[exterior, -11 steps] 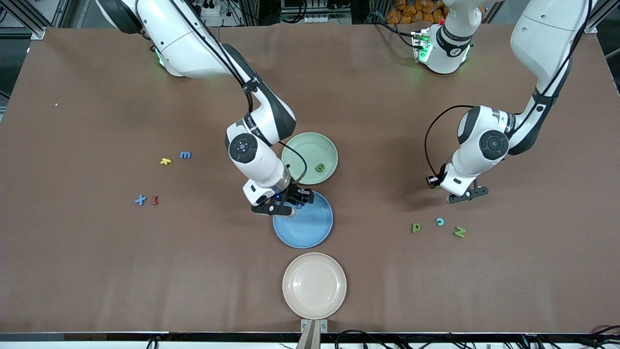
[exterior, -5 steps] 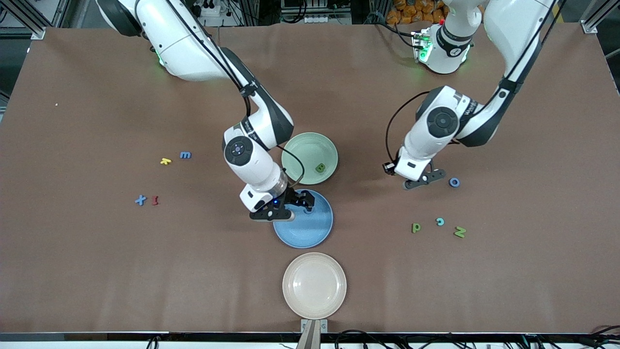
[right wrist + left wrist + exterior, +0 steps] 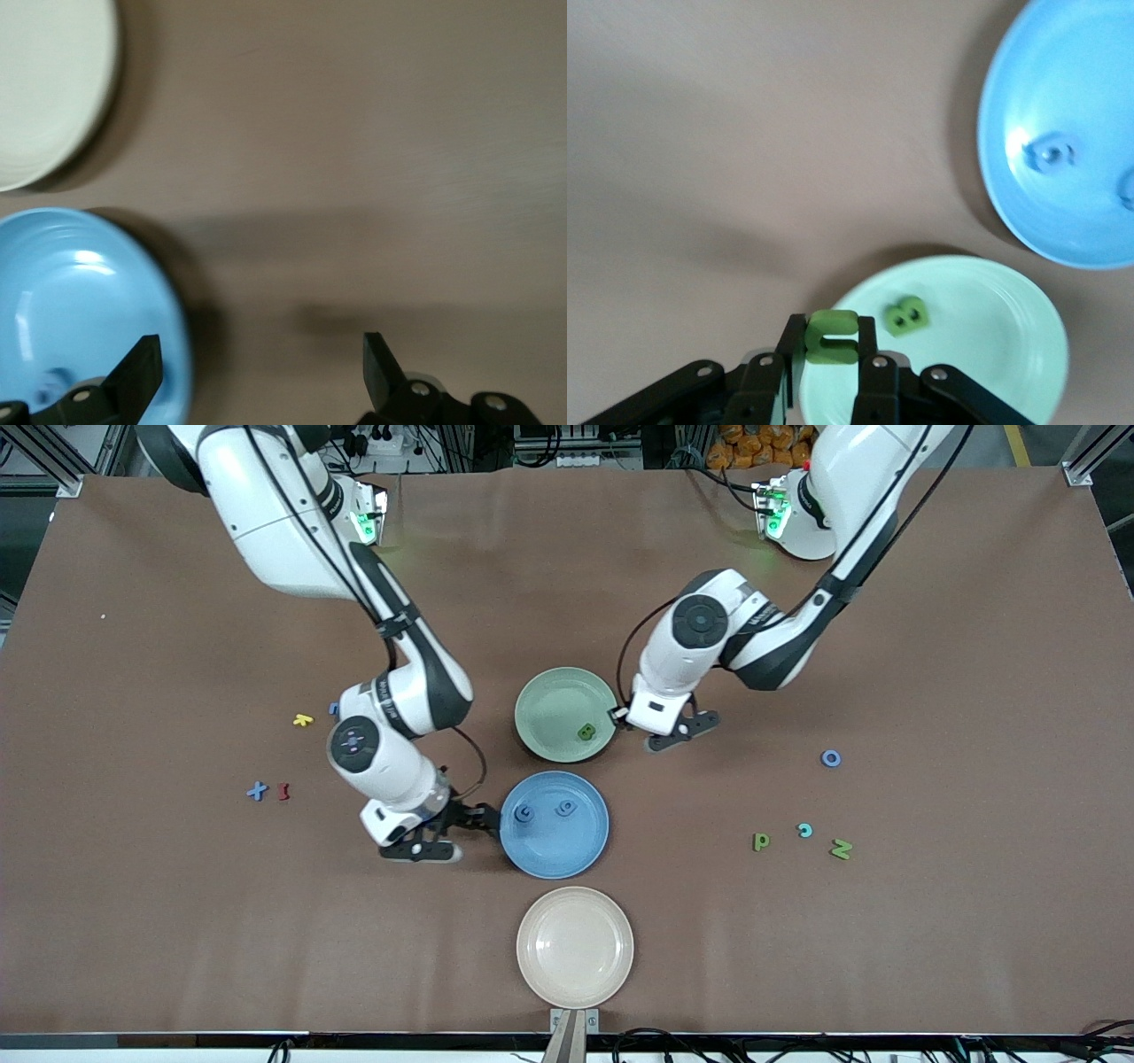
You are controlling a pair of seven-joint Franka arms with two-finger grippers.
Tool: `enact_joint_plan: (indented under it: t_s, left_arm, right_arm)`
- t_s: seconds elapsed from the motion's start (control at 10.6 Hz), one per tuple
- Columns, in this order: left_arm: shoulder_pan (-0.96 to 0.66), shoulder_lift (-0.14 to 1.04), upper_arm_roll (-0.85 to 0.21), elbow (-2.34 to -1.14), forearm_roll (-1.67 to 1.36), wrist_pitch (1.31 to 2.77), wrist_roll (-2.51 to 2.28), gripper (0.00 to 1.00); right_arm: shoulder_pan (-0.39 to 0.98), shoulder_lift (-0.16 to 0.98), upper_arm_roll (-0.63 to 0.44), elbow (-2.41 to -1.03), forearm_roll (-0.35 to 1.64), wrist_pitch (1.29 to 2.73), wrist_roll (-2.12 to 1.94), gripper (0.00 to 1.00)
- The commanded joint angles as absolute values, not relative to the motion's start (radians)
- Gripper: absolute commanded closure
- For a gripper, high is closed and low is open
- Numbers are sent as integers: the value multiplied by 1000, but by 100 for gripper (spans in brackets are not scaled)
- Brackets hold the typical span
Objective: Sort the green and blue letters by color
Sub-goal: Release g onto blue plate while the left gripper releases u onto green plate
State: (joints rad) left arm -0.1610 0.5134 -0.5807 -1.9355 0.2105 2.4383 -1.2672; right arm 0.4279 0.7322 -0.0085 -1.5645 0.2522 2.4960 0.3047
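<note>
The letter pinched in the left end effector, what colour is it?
Green letter, clearest in the left wrist view.

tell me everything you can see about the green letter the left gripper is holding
The green letter is a small, flat, olive-green piece shaped like a hook or blocky C, matte and foam-like in look. It is pinched between the black fingers of the left gripper, up in the air over the rim of the pale green plate. It touches only the fingers. A green B lies in that plate just beside it. In the front view the gripper hides the letter.
</note>
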Motion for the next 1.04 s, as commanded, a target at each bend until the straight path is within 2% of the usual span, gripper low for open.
enact_joint_plan:
  t_s: [0.0,0.09,0.28,0.38,0.47,0.57,0.95]
  left_arm:
    - [-256,638,-562,-1792,215,2414,-1360,100]
    - [-279,669,-555,-1763,219,2414,-1374,96]
    - [-334,684,-511,-1735,219,2414,-1374,74]
    - [-362,687,-497,-1726,216,2414,-1374,63]
    - [-379,690,-479,-1721,221,2414,-1374,43]
    - [-385,686,-476,-1717,222,2414,-1373,0]
    - [-361,635,-437,-1652,279,2396,-1285,0]
  right_arm:
    - [336,572,-2,-1764,255,2490,198,0]
    - [322,548,-27,-1813,255,2490,158,0]
    - [295,497,-92,-1893,255,2470,98,0]
    - [295,479,-138,-1905,255,2410,106,0]
    - [295,462,-187,-1905,255,2325,124,0]
    - [295,447,-233,-1905,253,2248,161,0]
    - [255,347,-261,-2012,210,2227,227,0]
